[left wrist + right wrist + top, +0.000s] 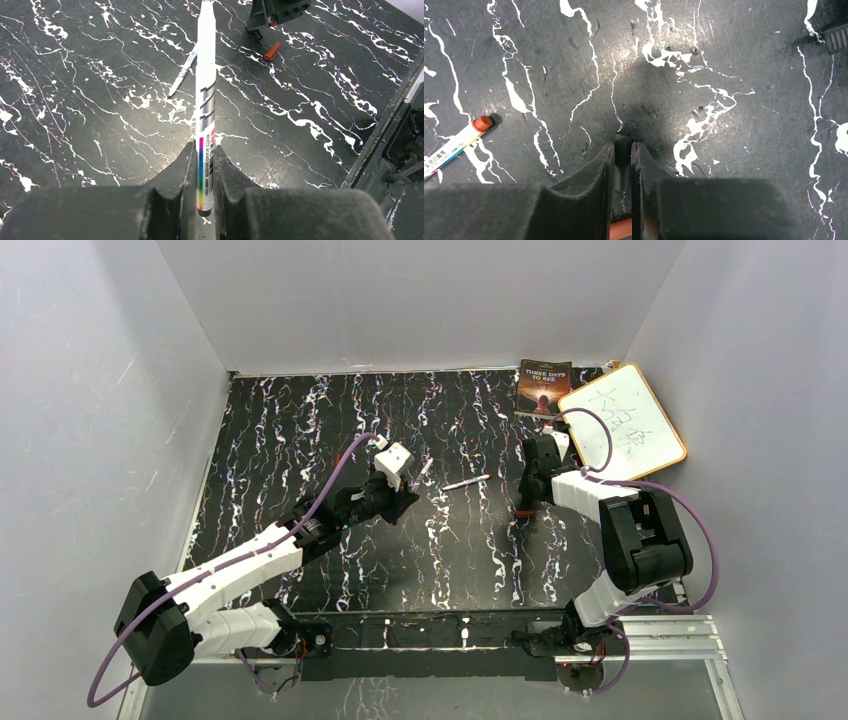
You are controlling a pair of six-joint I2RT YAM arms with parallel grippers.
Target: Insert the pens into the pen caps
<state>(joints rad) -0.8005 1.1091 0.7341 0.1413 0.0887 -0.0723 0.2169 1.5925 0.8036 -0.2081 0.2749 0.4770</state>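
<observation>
My left gripper (408,500) (206,150) is shut on a white pen (205,90) with a rainbow stripe, held near its rear end. The pen (466,483) points up and to the right. A second pen (425,468) (182,76) lies on the table beside it. My right gripper (624,145) is down at the table with its jaws closed on a small black pen cap (623,150) at the fingertips. A reddish-brown pen cap (272,51) (620,229) lies on the table just behind those fingers. A white pen's reddish end (482,123) shows at the left of the right wrist view.
A whiteboard (622,422) with scribbles and a small book (542,387) lie at the back right corner. White walls enclose the black marbled table (300,430) on three sides. A metal rail (660,635) runs along the near edge.
</observation>
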